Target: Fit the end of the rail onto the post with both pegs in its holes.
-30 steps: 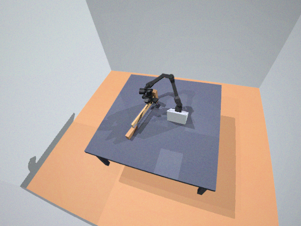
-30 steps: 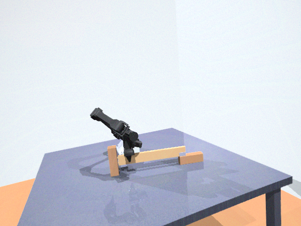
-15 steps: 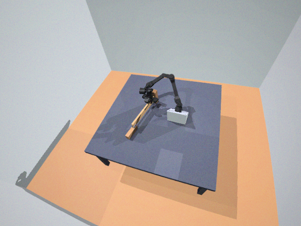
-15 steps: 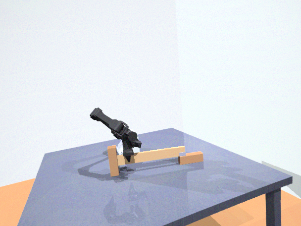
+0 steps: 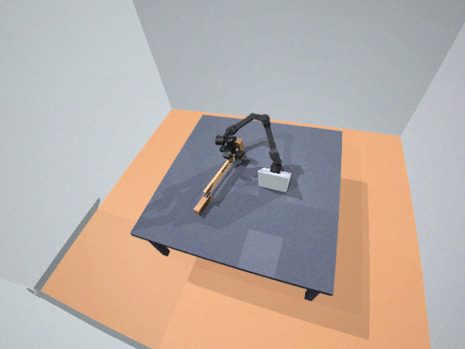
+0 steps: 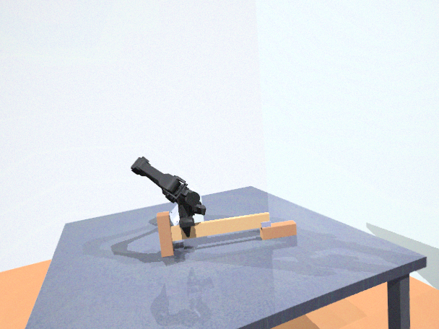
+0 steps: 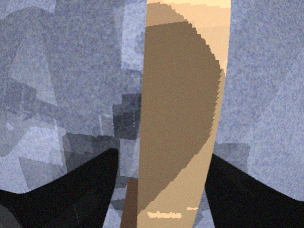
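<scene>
The long pale wooden rail [image 5: 218, 179] [image 6: 231, 224] [image 7: 180, 90] runs from the post to the footboard block and looks about level, clear of the table. Its near end appears to meet the upright wooden post [image 5: 240, 144] [image 6: 165, 236] in the exterior view, with no clear gap; the pegs and holes cannot be seen. Its far end is at the light bracket [image 5: 206, 194] [image 6: 266, 224] on the low footboard block [image 5: 203, 206] [image 6: 279, 230]. My gripper [image 5: 233, 157] [image 6: 188, 232] [image 7: 162, 160] is open around the rail near the post, with a gap beside the left finger only in the wrist view.
The white arm base box [image 5: 274, 181] stands on the dark table [image 5: 306, 245] [image 6: 224, 281], to the right of the rail in the top view. The arm arches from it over the table to the rail. The post stands close beside the gripper.
</scene>
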Tool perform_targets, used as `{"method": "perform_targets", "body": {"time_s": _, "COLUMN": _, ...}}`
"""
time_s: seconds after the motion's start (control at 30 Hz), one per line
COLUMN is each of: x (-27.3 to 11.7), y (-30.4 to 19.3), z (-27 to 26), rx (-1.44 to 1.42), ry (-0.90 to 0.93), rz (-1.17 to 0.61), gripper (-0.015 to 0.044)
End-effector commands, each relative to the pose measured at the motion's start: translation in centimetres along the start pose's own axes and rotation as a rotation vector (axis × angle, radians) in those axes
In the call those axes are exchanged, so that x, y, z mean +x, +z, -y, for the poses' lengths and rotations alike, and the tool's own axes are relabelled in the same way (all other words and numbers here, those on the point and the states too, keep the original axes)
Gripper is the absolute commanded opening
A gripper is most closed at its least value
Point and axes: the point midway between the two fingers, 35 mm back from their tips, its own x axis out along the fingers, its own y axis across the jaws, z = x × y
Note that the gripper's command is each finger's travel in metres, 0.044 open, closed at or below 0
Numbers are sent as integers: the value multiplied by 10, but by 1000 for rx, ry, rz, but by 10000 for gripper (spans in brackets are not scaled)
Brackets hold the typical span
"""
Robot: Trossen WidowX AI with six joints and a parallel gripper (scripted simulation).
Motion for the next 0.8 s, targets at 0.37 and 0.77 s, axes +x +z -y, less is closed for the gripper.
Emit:
{"method": "perform_targets", "body": {"time_s": 0.37, "x": -2, "y": 2, "z": 0, "rx": 1, "ry": -1, "rz": 0, "gripper": 440}}
{"method": "perform_targets", "body": {"time_s": 0.77, "x": -30, "y": 30, "z": 0, "rx": 0, "ry": -6, "rz": 3, "gripper": 440}}
